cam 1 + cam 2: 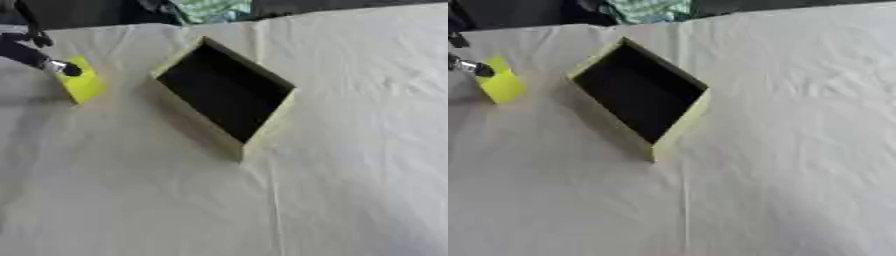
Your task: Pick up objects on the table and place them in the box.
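Fingers [63, 68] of the left hand [35, 54] come in from the upper left and meet the top edge of a small yellow block [83, 82], which sits on the white cloth [332, 165] well to the left of the box [267, 132]. Only a dark finger with a silver tip shows clearly; it touches the block's upper corner, but whether a thumb closes on the far side is hidden, so I cannot tell if the hand has pinched the block or merely rests a fingertip on it. The right hand shows in neither view. The box lies open at centre, turned askew to the table edge, with pale yellow walls and a dark inside that looks empty from here. No other loose object is visible on the cloth — the block appears to be the only thing left to move. By its look the block is light and stiff, probably foam or plastic, with flat faces and crisp edges; it should neither crush nor sag, though a smooth face could slide on a single fingertip. The sensible hold would be across two opposite flat sides, thumb against fingers, near the middle rather than at a corner, so it does not pivot when lifted. The cloth is wrinkled and may drag if the block is pushed — a straight lift looks safer, then a short carry right to the box.
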